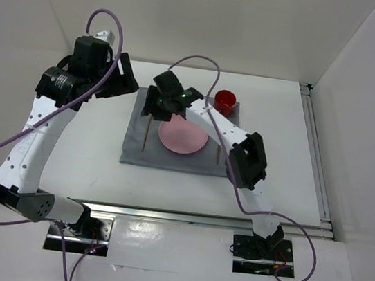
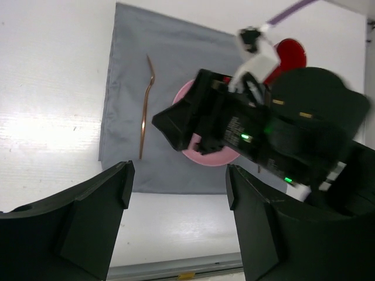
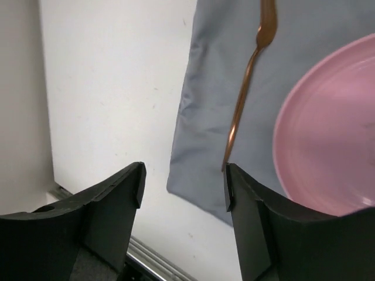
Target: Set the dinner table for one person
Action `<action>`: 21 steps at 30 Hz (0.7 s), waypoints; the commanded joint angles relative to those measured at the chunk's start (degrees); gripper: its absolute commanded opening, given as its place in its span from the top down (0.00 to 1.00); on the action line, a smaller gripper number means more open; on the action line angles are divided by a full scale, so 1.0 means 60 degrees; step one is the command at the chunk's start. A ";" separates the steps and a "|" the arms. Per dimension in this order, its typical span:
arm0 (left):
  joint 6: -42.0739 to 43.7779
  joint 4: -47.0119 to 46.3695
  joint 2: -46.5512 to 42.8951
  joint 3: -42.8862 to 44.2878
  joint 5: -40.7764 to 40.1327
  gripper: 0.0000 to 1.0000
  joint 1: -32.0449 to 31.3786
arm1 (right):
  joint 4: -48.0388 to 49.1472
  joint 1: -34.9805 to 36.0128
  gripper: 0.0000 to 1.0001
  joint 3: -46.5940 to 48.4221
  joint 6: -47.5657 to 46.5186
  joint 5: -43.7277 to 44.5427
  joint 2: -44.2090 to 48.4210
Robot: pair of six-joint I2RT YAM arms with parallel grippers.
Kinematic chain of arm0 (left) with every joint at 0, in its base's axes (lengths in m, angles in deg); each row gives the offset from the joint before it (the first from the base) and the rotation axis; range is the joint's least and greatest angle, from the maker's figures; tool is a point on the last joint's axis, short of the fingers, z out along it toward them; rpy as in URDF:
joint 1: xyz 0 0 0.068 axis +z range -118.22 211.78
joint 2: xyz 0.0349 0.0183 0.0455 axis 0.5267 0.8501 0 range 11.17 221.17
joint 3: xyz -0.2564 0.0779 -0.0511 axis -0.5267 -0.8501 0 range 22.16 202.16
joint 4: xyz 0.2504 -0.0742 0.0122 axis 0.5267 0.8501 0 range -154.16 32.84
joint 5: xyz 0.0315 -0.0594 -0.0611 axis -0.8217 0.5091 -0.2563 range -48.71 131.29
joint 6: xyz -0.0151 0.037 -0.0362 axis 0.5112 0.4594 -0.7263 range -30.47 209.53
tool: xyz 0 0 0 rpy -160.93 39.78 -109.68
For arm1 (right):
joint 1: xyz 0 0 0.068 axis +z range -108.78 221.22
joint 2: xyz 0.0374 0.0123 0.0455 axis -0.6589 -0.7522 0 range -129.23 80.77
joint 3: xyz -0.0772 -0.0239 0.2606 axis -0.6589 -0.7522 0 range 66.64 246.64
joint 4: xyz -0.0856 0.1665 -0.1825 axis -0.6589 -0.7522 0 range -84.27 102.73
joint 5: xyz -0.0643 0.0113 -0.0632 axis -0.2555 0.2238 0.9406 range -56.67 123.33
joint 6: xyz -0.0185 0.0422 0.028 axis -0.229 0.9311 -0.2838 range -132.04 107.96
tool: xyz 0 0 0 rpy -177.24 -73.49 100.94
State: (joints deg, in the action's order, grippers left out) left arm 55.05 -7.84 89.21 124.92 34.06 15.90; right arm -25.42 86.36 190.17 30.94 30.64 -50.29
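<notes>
Broadly, the dinner table (image 1: 283, 108) is a large, flat white rectangle filling the middle of the overhead view. It has a metal rail along its front edge (image 1: 197, 217) and another down its right edge (image 1: 317, 159), and white walls (image 1: 362, 88) enclose it. Its surface is matte, with a few faint specks in the wrist views.

A small grey cloth (image 1: 137, 149) lies on it slightly left of centre, carrying a pink plate (image 1: 182, 138). A thin copper-coloured utensil (image 1: 147, 135) lies on the cloth just left of the plate, and a second thin copper piece (image 1: 218, 152) lies at the plate's right. A red cup (image 1: 224, 101) stands at the cloth's far right corner.

The right gripper (image 3: 183, 175) hangs above the cloth's left part. Its fingers are spread and nothing is between them. The left gripper (image 2: 179, 175) is raised beyond the cloth's far left corner, likewise spread and empty.

Only the overhead view clearly shows the piece right of the plate and both rails. In the left wrist view the right arm's black wrist (image 2: 234, 129) covers most of the plate and that side of the cloth. That view does show the left utensil's curved head, which the right gripper hides from overhead. The right wrist view shows the creased left edge of the cloth and the utensil's handle end, but not the cup.
</notes>
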 commanded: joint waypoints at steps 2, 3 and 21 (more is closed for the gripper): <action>0.0209 -0.0902 -0.1052 0.0086 0.0354 0.18 0.0054 | -0.0510 -0.0595 0.17 -0.0780 -0.0717 0.1325 0.2549; 0.0296 -0.1049 -0.1155 -0.0031 0.0354 0.17 0.0054 | -0.0715 -0.0770 0.08 -0.1029 -0.0718 0.2271 0.2842; 0.0415 -0.1622 -0.0893 -0.1466 0.0633 0.10 0.0142 | -0.3254 -0.6792 0.00 -0.7489 -0.0688 0.4083 0.8571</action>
State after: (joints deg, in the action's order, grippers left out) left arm 56.58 -14.69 84.12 116.51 37.56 16.38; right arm -46.41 45.29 147.63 29.41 55.07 -5.64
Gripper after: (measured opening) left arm 0.901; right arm 0.994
